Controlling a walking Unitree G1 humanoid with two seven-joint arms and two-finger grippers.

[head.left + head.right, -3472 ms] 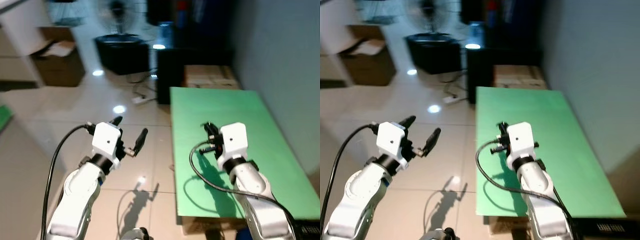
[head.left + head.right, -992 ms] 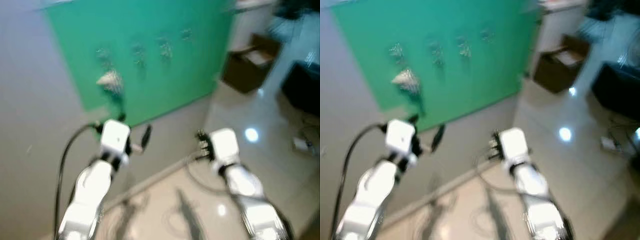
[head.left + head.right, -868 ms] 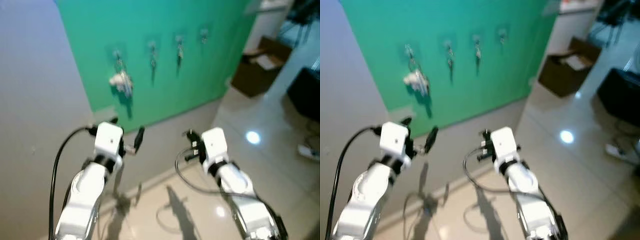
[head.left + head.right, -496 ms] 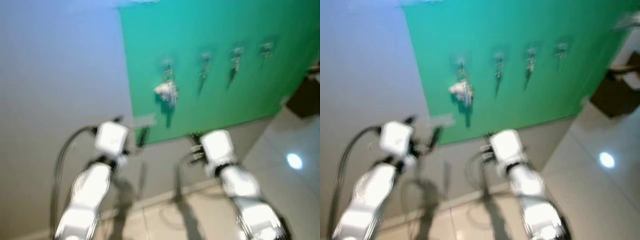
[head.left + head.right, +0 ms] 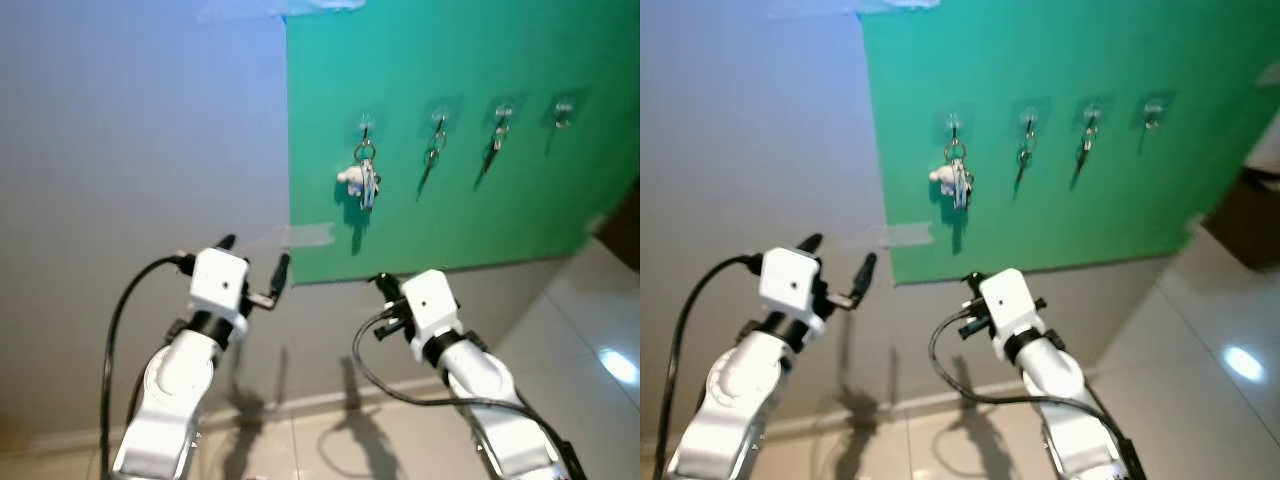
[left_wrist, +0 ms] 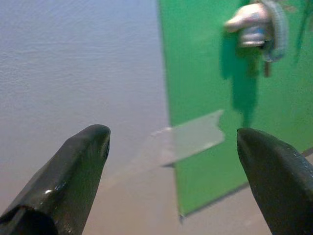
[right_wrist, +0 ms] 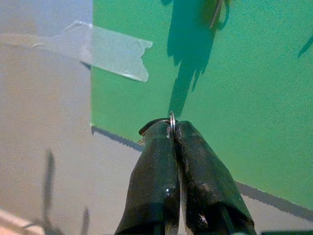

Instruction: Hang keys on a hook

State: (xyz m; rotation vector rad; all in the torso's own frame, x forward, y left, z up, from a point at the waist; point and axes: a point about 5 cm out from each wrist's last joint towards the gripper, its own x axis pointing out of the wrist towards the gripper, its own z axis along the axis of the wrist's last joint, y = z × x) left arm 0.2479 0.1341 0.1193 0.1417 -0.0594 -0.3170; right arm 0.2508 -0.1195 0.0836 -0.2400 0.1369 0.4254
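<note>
A green sheet (image 5: 450,60) is fixed to the wall ahead and carries a row of hooks. On the leftmost hook (image 5: 366,124) hangs a bunch of keys with a white charm (image 5: 360,180), which also shows in the left wrist view (image 6: 257,27). The two middle hooks (image 5: 438,122) hold small dark keys, and the rightmost hook (image 5: 563,108) looks bare. Below the sheet, my right gripper (image 5: 384,288) is shut on a thin metal key ring (image 7: 171,119) that peeks out between its fingertips. My left gripper (image 5: 254,257) is open, holds nothing, and faces the sheet's lower left corner.
A strip of clear tape (image 5: 308,235) holds the sheet's lower left corner to the grey wall (image 5: 140,130). A glossy tiled floor (image 5: 600,330) with a light glare runs off to the right. A brown box (image 5: 1252,215) stands at the right edge.
The camera has swung and steadied, so the green sheet and hooks now sit sharper and further right. Both grippers have moved and turned, the right one still shut on the ring.
</note>
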